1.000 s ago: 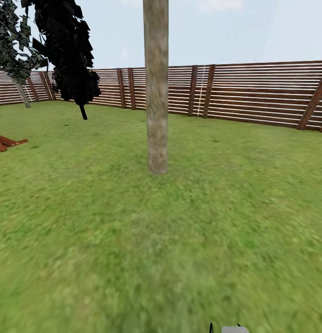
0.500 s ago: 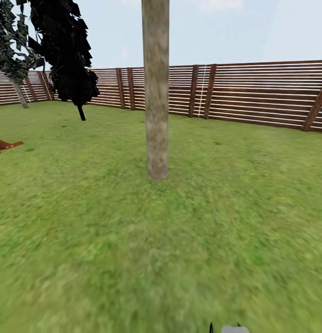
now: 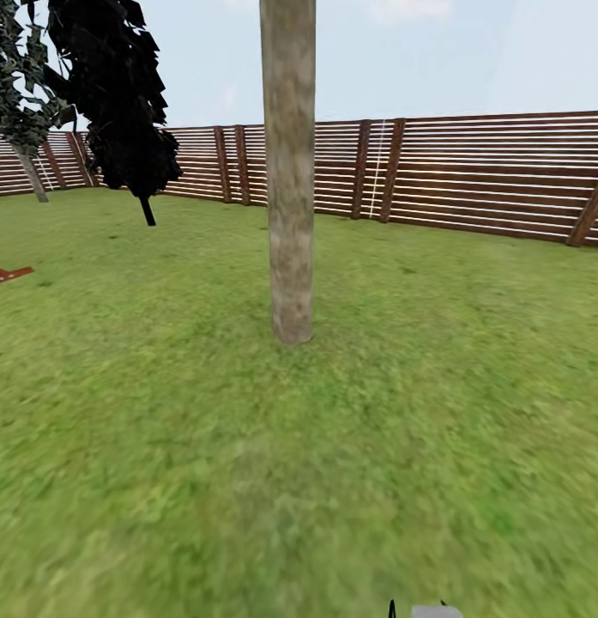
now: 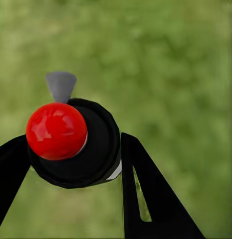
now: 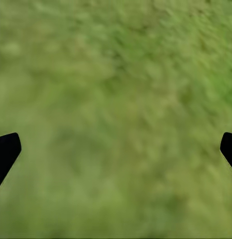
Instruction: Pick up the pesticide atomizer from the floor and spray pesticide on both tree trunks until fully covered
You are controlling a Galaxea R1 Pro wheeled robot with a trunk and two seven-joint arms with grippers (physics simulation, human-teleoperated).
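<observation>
A tree trunk, mottled grey-brown and beige, rises from the lawn straight ahead in the head view, its crown cut off by the frame. In the left wrist view the pesticide atomizer, a black bottle with a red top and a grey nozzle, sits between the two black fingers of my left gripper, which is shut on it above the grass. My right gripper hangs open over blurred grass with nothing between its fingertips. No pesticide specks show on the trunk.
A brown slat fence rings the lawn behind the trunk. A dark columnar tree and a greyer one stand at the far left. A brown wooden piece lies at the left edge.
The whole head view has shifted: the trunk has grown larger and its base sits lower in the picture, and the wooden piece has slid left, so the camera has moved closer.
</observation>
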